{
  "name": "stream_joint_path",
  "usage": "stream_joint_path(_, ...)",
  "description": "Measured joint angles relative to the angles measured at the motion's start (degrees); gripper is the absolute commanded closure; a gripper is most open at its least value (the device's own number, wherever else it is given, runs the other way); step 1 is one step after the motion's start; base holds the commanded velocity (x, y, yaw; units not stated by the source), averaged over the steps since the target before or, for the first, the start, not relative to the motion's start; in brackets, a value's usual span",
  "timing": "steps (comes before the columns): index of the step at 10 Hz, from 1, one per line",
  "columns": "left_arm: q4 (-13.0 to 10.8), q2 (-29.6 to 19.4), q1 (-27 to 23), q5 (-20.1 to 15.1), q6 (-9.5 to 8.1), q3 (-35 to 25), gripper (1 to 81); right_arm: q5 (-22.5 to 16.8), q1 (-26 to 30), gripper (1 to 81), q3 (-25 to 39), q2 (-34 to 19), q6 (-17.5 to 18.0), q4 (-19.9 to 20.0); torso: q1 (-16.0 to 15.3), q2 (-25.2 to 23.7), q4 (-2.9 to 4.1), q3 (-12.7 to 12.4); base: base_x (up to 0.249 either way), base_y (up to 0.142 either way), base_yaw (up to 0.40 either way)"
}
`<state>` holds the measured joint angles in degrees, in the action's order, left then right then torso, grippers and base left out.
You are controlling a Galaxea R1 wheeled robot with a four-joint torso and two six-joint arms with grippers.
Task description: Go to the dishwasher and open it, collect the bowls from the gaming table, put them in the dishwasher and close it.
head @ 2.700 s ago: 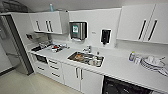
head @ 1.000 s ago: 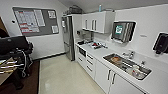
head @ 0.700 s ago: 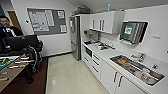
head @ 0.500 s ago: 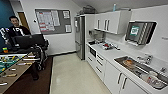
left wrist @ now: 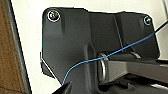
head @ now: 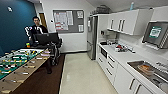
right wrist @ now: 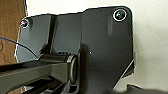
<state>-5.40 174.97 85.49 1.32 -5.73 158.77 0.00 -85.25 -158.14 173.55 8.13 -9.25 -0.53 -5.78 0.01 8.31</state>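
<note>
I am looking down a kitchen aisle. A run of white lower cabinets (head: 110,71) lines the right side under a pale counter (head: 125,58). One dark-fronted unit (head: 103,52) is built into that run near the far end, and it is not the dishwasher. The bowls are out of view, but the gaming table is in view. Both wrist views look past my own dark plate onto pale floor (left wrist: 27,30) with brown carpet (left wrist: 5,50) at its edge.
A table-football table (head: 17,65) with a green field stands at the left on dark carpet. Behind it a person (head: 37,30) stands at a control rig. A tall steel fridge (head: 92,37) is at the far end and a sink (head: 150,71) at the near right. Pale floor (head: 80,75) runs between.
The whole picture has swung left, so the camera has turned. The sink slid to the right edge. The fridge, the table-football table and the person are now more fully in view.
</note>
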Motion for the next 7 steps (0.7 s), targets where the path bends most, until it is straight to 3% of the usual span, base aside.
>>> stream_joint_path(7,-0.44,0.26,-0.21,-0.02,0.88,0.05,1.0,0.00,-0.26,1.0,0.00,0.85,-0.20,-0.04,0.00,0.00,0.00,0.00,0.000,0.000,0.358)
